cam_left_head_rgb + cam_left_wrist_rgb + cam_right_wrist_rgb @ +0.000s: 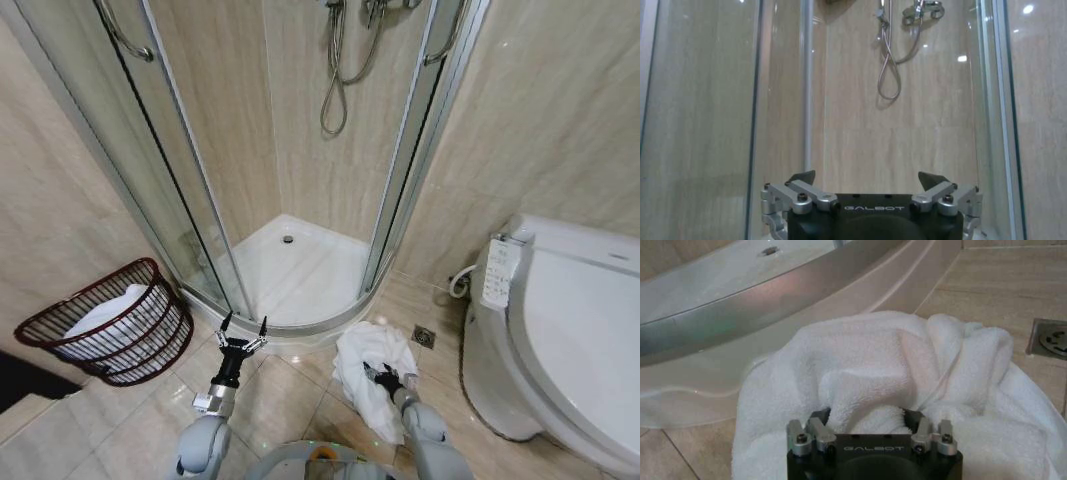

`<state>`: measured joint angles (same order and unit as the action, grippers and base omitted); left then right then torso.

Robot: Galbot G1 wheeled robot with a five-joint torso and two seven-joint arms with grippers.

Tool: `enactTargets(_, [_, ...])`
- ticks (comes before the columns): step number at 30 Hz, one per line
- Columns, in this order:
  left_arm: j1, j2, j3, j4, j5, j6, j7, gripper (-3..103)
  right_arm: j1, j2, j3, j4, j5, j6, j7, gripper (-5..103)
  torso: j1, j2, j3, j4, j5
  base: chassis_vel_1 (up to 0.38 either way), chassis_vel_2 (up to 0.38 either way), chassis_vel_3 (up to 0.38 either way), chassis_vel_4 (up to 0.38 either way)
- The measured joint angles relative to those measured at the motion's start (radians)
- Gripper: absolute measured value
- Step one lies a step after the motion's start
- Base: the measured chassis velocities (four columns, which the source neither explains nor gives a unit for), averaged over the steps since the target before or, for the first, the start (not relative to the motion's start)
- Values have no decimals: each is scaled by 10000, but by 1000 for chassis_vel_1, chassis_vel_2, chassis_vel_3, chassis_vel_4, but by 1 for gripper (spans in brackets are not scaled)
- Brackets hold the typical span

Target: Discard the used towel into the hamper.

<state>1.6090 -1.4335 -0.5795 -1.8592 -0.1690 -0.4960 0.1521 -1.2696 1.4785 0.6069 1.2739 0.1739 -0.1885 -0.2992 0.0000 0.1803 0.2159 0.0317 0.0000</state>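
Observation:
The used towel (362, 350) is a crumpled white heap on the tan floor tiles, just in front of the shower tray. My right gripper (384, 377) is down on its near side. In the right wrist view the right gripper (865, 419) is pressed into the towel (873, 355) with a thick fold between its still-open fingers. The hamper (152, 335), a dark reddish-brown wire basket, leans against the left wall with white cloth (102, 315) inside. Between hamper and towel, my left gripper (243, 332) hovers open above the floor; the left gripper (867, 177) faces the shower with nothing between its fingers.
A curved glass shower enclosure (190, 200) with a white tray (300, 270) stands straight ahead. A white toilet (570, 330) fills the right side, with a control panel (500, 272) on its flank. A floor drain (424, 336) lies beside the towel. Open tiles run between hamper and towel.

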Motion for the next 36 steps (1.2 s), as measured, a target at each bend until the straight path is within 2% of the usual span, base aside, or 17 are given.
enactTargets(3, [11,-58,28,-26,52,4,1,100,-23,-24,38,-102,16,114,20,61,0,0,0,0,0,0,0,0,0])
enactTargets(6, [27,-63,19,-52,53,7,1,100,-38,-68,51,-154,30,164,20,57,0,0,0,0,0,0,0,0,0])
enactTargets(7, [32,-56,5,-66,53,8,1,100,-52,-98,56,-184,45,193,21,49,0,0,0,0,0,0,0,0,0])
enactTargets(9, [36,-51,-2,-73,50,8,1,100,-55,-111,64,-208,53,225,29,49,0,0,0,0,0,0,0,0,0])
enactTargets(13, [59,-58,9,-152,-1,8,24,100,-86,-134,114,-222,64,329,87,33,0,0,0,1,2,0,0,0,0])
enactTargets(19, [20,-80,24,-192,-9,41,39,100,-167,-198,175,-122,118,362,105,22,0,0,0,0,2,0,0,0,0])
enactTargets(22, [-3,-79,27,-196,-23,51,42,100,-288,-166,215,111,119,643,362,16,0,0,1,0,2,0,0,0,0])
enactTargets(24, [-39,-74,39,-168,-44,52,44,100,-627,-92,153,778,104,1178,997,10,0,-1,1,-1,3,0,0,0,0])
enactTargets(27, [-68,-82,53,-117,-47,52,45,100,-857,-56,122,1305,150,1257,1297,9,0,-1,1,-1,3,0,0,0,0])
enactTargets(36, [-95,-206,208,-28,-90,-44,53,100,-2392,198,113,4813,24,1887,2376,9,0,0,1,-1,0,0,0,0,0])
